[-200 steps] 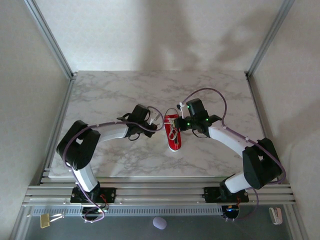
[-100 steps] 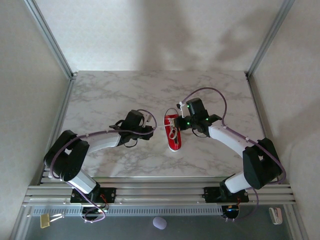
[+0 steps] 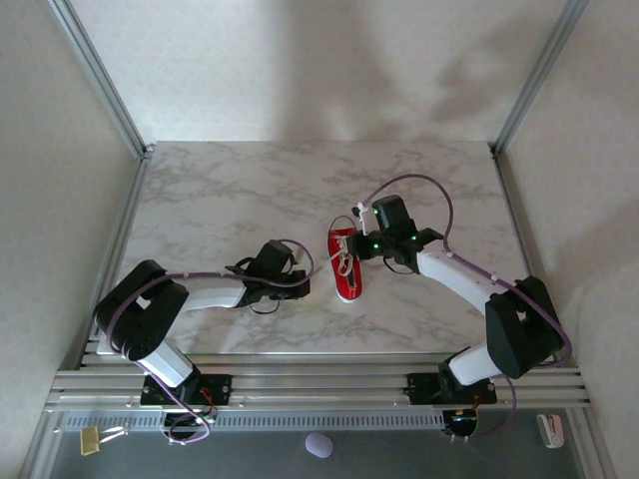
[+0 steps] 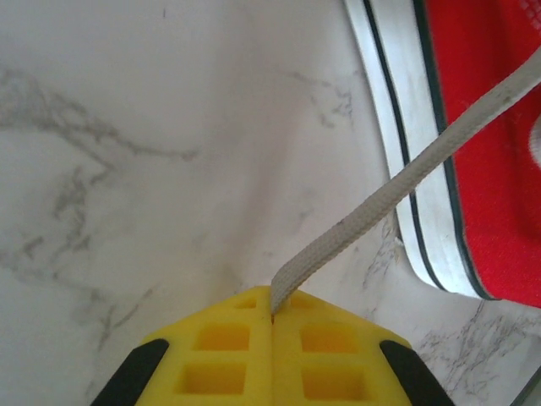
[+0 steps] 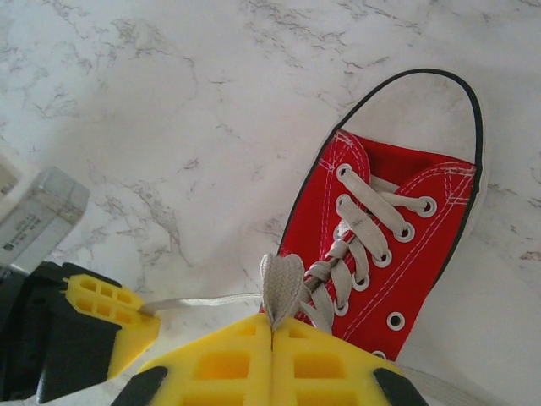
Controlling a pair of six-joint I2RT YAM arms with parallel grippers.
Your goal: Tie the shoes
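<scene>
— While the left gripper (image 4: 272, 315) is hanging low over the marble table (image 3: 220, 200), what are its fingers doing?

— They are pressing flat together, pinching the end of a white lace (image 4: 380, 199). That lace is stretching taut from the yellow pads across to the sneaker (image 4: 490, 169).

— And where is the sneaker lying?

— It is resting on its sole near the middle of the table, between the two grippers. Its white toe is pointing toward the far wall and its open end toward the arm bases. The left gripper is sitting just beside the heel end, on the left arm's side, apart from the rubber edge.

— What is the right gripper (image 5: 271, 326) doing farther back?

— It is hovering over the sneaker's laces, reaching in from the right. Its yellow fingers are clamping together on a lace loop (image 5: 281, 283), which is standing up where the laces are crossing by the uppermost eyelets.
</scene>
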